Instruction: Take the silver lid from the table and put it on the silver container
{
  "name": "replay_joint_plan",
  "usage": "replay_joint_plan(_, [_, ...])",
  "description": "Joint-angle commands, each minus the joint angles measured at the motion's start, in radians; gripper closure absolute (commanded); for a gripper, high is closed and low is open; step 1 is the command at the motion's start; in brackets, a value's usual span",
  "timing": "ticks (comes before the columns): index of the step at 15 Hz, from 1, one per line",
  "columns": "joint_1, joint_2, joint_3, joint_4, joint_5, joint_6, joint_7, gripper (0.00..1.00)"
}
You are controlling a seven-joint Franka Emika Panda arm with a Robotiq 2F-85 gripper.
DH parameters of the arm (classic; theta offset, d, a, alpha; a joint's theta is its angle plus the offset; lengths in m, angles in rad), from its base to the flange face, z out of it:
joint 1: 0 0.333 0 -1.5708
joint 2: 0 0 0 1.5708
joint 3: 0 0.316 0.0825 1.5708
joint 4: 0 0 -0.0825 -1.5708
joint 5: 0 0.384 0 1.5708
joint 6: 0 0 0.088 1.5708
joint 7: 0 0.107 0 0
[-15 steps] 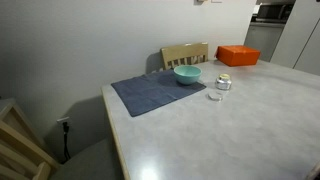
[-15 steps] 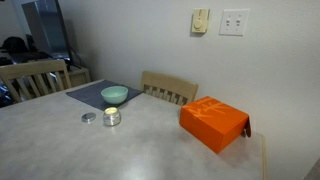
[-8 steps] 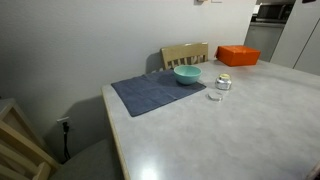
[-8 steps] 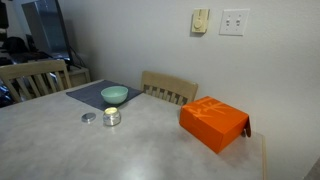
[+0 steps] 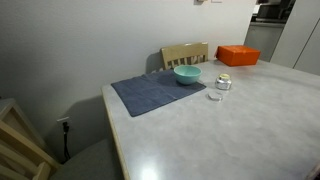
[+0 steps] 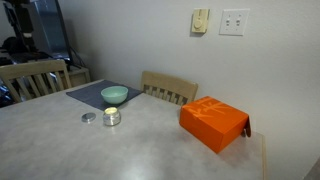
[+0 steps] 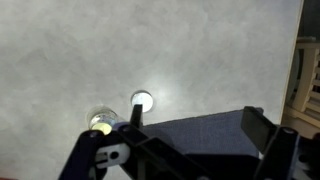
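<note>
The silver lid lies flat on the table just beside the silver container, apart from it. Both also show in an exterior view, lid and container. In the wrist view the lid is a bright disc and the container sits left of it, part hidden by the gripper body. My gripper is open and empty, high above the table over the mat. The arm shows at the top left of one exterior view.
A teal bowl stands on a blue-grey mat behind the container. An orange box sits at the far table end. A wooden chair stands against the wall side. Another chair is at the table's other side.
</note>
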Motion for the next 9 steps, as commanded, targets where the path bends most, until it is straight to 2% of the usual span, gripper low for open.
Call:
replay_joint_plan(1, [-0.015,0.003,0.01,0.002,0.002,-0.003,-0.003,0.0])
replay_joint_plan(2, [-0.014,0.001,0.014,-0.002,-0.007,0.01,0.003,0.0])
replay_joint_plan(7, [-0.029,0.041,0.026,-0.078,-0.117,0.289,0.078,0.0])
replay_joint_plan(9, [-0.031,0.072,0.021,-0.104,-0.136,0.366,0.105,0.0])
